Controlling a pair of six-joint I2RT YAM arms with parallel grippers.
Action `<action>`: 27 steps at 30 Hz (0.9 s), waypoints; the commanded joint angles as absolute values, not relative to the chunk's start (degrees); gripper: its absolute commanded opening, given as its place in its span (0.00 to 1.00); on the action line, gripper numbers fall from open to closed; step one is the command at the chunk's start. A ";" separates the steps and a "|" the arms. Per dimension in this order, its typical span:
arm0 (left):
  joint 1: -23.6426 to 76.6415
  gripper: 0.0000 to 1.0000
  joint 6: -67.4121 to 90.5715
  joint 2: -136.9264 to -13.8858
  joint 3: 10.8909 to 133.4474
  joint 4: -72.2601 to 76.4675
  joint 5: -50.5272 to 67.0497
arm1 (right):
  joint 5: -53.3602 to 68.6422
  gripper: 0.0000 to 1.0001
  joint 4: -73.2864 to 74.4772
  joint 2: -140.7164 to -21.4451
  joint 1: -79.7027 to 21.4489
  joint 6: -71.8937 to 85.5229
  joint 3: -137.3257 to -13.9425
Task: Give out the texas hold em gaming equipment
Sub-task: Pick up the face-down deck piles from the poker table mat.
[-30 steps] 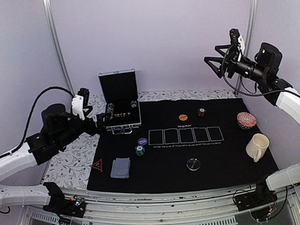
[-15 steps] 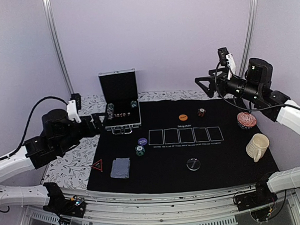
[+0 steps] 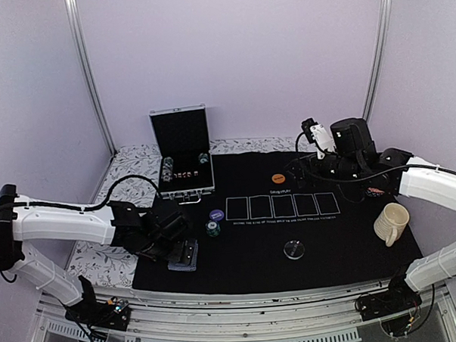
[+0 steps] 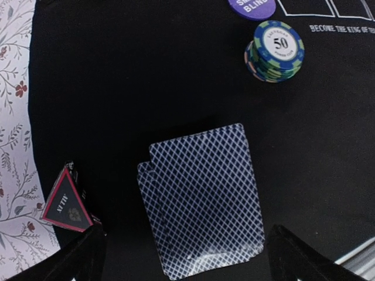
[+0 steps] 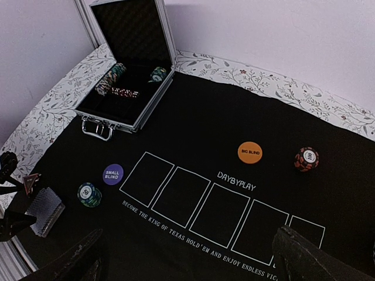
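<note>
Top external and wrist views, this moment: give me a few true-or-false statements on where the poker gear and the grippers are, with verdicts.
1. The left gripper hangs open over the face-down cards. True.
2. The red triangle marker lies on the cards. False: it lies beside them, at the black mat's edge.
3. The metal case is shut. False: its lid stands open.
4. The orange disc lies on the mat, apart from the red-black chip stack. True.
5. The right gripper holds a chip. False: it is open and empty.
</note>
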State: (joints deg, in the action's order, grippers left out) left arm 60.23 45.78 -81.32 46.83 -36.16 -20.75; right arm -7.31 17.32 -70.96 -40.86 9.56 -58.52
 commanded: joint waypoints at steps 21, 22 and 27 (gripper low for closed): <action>60.03 0.98 43.78 -84.87 45.73 -28.74 -17.90 | -8.22 0.99 18.51 -71.36 -41.77 11.79 -54.79; 59.80 0.98 43.93 -84.94 45.38 -28.48 -17.81 | -8.26 0.99 18.56 -71.37 -41.78 11.71 -54.84; 58.87 0.98 43.59 -85.51 44.87 -25.77 -16.23 | -8.00 0.99 18.39 -71.67 -41.80 11.65 -54.75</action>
State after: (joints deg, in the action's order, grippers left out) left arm 59.57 44.01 -84.68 45.58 -28.95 -17.80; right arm -7.66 18.22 -71.46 -41.28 11.38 -55.31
